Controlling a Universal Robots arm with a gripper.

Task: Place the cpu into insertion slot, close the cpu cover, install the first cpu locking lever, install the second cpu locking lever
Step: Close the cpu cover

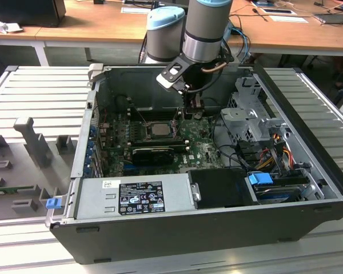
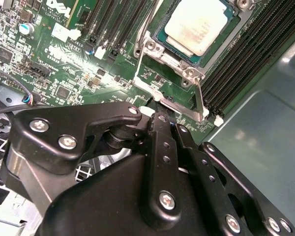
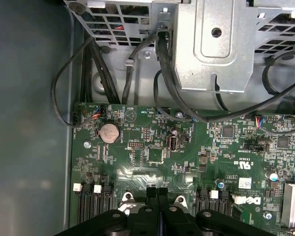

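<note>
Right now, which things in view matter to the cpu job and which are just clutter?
Job: cpu, seated in slot; end effector, shut, beside it.
Idle: graphics card, power supply, drive cage, coin cell, cables.

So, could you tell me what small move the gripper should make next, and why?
Probably ease the gripper down onto the locking lever. The cpu already lies under the cpu cover, and the gripper, shut, sits right beside that lever's end.
</note>
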